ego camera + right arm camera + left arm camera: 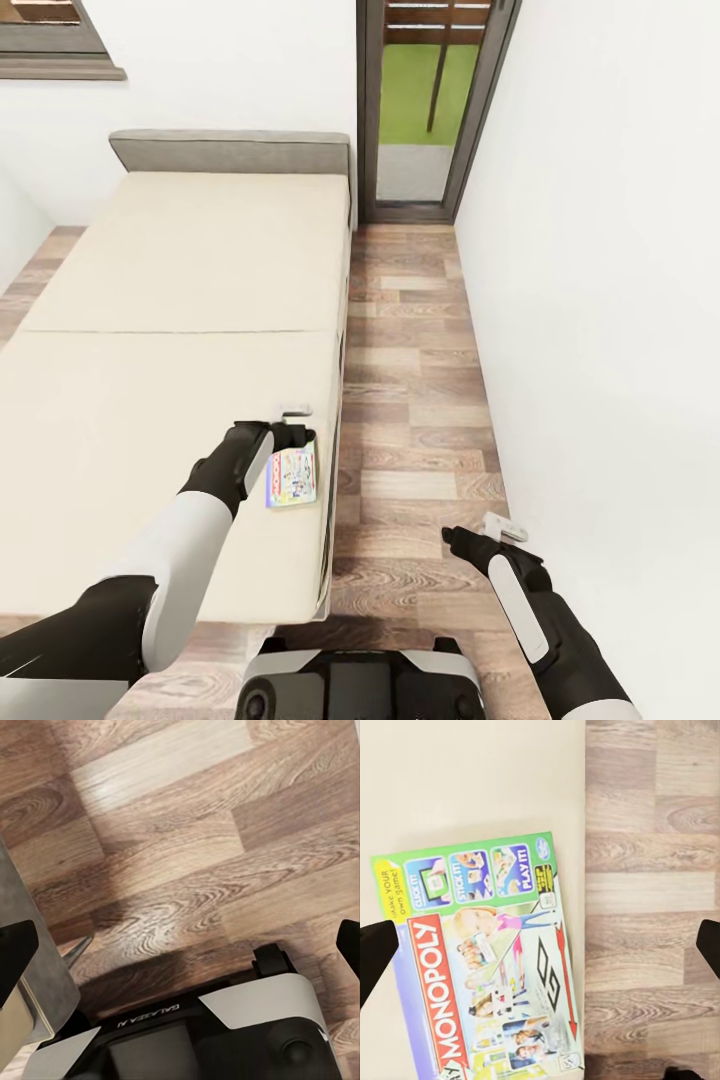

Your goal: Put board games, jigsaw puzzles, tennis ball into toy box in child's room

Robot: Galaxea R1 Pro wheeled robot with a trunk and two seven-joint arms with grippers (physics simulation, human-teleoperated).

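A: where's the board game [484,967]?
B: lying flat at the bed [150,300] edge, under the left gripper [293,425], fingers spread wide. Right gripper [500,528] over the floor [420,400], also apart.

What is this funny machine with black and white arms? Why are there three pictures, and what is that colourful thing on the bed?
It is a robot on wheels with two arms, and each arm ends in a claw for grabbing. The big picture comes from a camera on its head, looking down. The other two come from little cameras near each claw. The colourful thing is a Monopoly board game lying flat at the edge of the beige bed. The left claw hangs right above it, its fingers spread wide, holding nothing. The right claw hangs over the wooden floor, open too, and its camera looks down at the robot's own base.
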